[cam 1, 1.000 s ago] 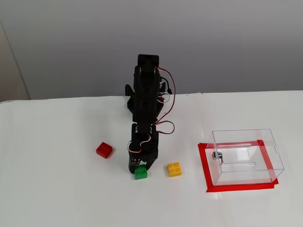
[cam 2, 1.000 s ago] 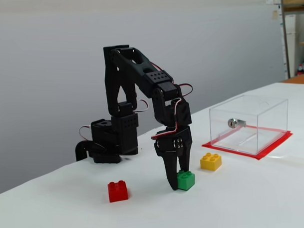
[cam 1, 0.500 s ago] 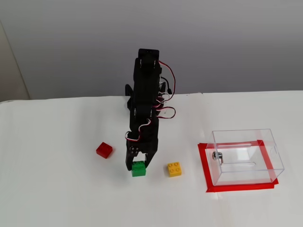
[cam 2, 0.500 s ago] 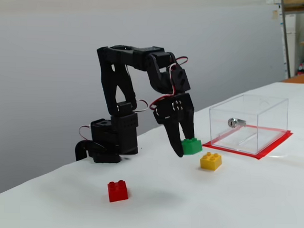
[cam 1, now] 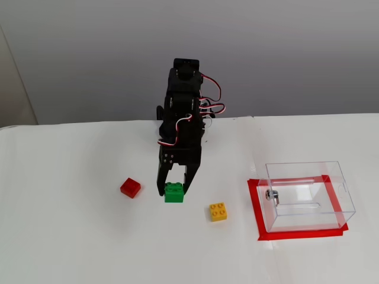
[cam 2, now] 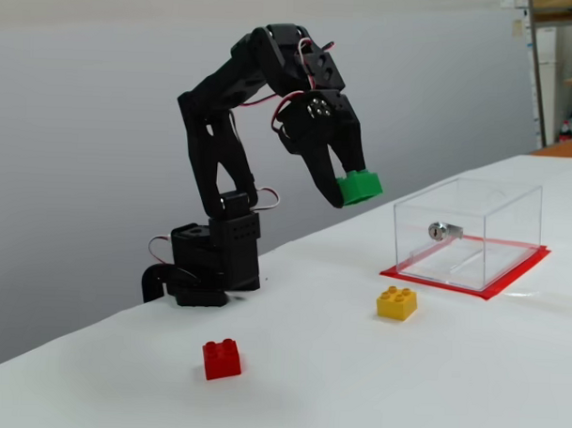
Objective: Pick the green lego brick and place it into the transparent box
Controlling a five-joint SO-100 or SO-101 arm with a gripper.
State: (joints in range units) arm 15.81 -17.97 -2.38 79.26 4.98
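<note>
Red brick (cam 1: pixel 130 187) lies at left on the counter (cam 1: pixel 71 236), untouched. Next, the tool (cam 2: pixel 351 190) is clamped on the green lego brick (cam 2: pixel 359 186), which hangs in the air well above the counter, tilted. Judgement: the brick is light, rigid and smooth-sided; two flat opposite faces are the sensible hold, and a hard plastic face could slip if pinched off-centre. Yellow brick (cam 1: pixel 218 211) sits further right, then the transparent box (cam 1: pixel 308 195) on its red tape (cam 1: pixel 254 207), open-topped, empty apart from a metal fitting. The high fixed view gives lateral offset from brick to box; only the low side view shows lift height relative to the box rim.
</note>
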